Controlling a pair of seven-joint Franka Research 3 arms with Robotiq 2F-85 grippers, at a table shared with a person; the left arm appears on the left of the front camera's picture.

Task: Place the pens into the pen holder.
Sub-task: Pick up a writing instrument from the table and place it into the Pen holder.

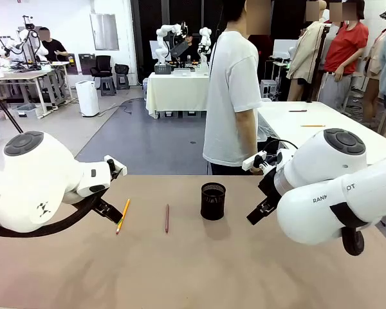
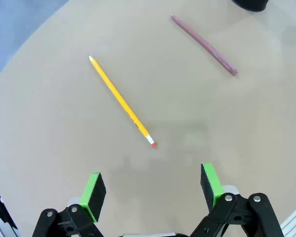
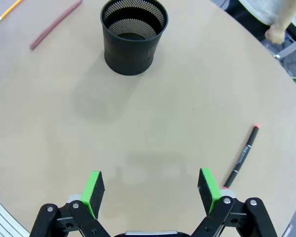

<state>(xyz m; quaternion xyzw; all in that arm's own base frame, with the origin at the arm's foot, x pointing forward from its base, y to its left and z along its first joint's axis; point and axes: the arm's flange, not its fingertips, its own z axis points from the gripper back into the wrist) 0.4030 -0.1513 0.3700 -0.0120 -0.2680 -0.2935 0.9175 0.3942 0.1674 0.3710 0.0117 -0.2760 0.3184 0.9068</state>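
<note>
The pen holder (image 3: 133,37) is standing empty on the table (image 1: 212,270). The yellow pencil (image 2: 121,101) and red-brown pen (image 2: 203,44) are lying near the left gripper (image 2: 150,174), and the black pen (image 3: 241,155) beside the right gripper (image 3: 149,174), so all 3 are waiting. Both grippers are hovering wide open, holding nothing.

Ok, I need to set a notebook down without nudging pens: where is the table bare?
The widest bare stretch of table is the near side, in front of the pencil, red-brown pen and pen holder. Another lies between pen holder and black pen. Tightest left of the pen holder, where pencil and red-brown pen lie side by side.
</note>
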